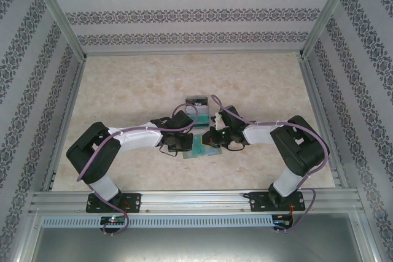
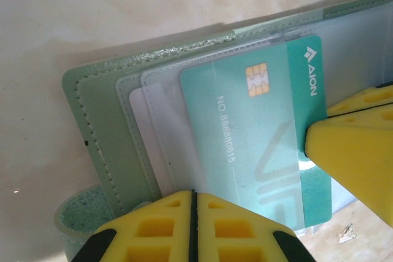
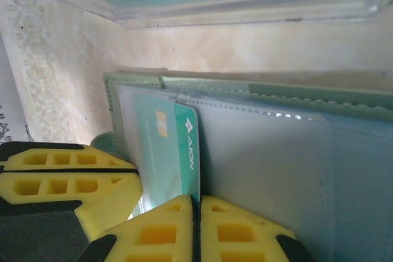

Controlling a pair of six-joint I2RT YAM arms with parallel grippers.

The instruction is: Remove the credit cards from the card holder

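Looking at the holder [image 2: 101,121] rn: it's lying open and flat on the table [image 2: 123,16], about mid-table btw the two arms, just in front of a clear box [image 1: 196,101].

It's pale grey-green w/ stitching round the edge. A little rounded tab [image 2: 77,216] w/ a fuzzy teal patch sticks out one side. Glossy see-thru sleeves [image 2: 153,127] are fanned out on the inside.

One card [image 2: 258,145] sits in the top sleeve w/ its logo end poking out. Teal face, gold chip [image 2: 257,80], white "AION" logo along that end, "NO. 88880815" in white, plus a big faint pattern. The sleeve behind it looks pale/blank, cant tell if anything's in it.

Left gripper [image 2: 192,197]: yellow fingers pressed tight together, tips at the sleeves' edge near the tab.

Right gripper [image 3: 194,204]: fingers together too, tips right at the card's logo end. Cant tell if the card edge is actually pinched btw them.

Both grippers are v close to each other, meeting over the holder.
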